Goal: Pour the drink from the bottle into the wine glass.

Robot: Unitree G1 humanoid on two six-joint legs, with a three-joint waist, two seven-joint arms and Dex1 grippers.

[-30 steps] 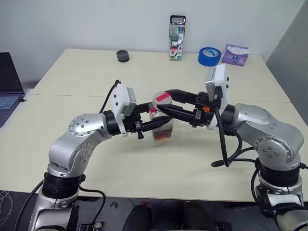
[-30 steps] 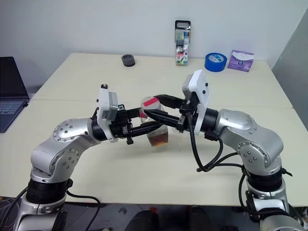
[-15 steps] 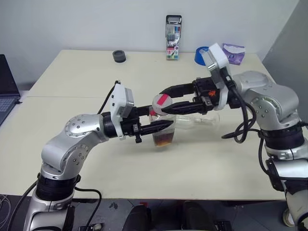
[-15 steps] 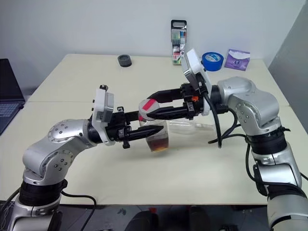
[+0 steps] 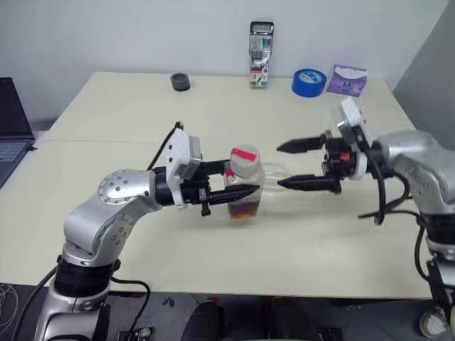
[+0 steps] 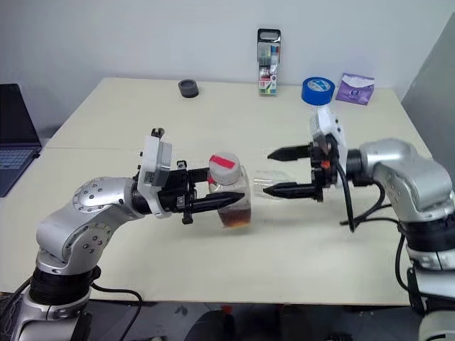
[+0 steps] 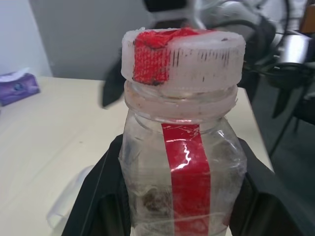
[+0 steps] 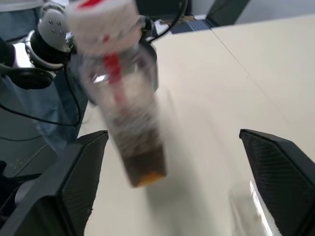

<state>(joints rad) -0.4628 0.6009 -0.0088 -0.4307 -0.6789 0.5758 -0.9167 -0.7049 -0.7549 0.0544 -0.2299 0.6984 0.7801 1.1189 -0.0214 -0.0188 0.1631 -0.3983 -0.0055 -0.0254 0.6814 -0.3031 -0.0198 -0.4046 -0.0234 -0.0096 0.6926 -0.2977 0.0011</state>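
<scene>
1. While the bottle [image 5: 244,186] stands at the centre of the frame, its red-and-white cap [image 5: 245,157] is on, so I judge that pouring has not begun.
2. Left gripper [image 5: 238,192] fingers are clenched on the bottle's body, holding it upright above the bench [image 5: 128,106].
3. Right gripper [image 5: 297,165], at centre right, has its fingers released and spread wide, grasping nothing.
4. Dark red-brown drink [image 5: 243,209] fills only the bottle's bottom.
5. Just right of the bottle, a clear shape, seemingly the wine glass [image 6: 264,182], lies on the bench; contents cannot be told.
6. Left: uncapping, righting the glass, pouring.
</scene>
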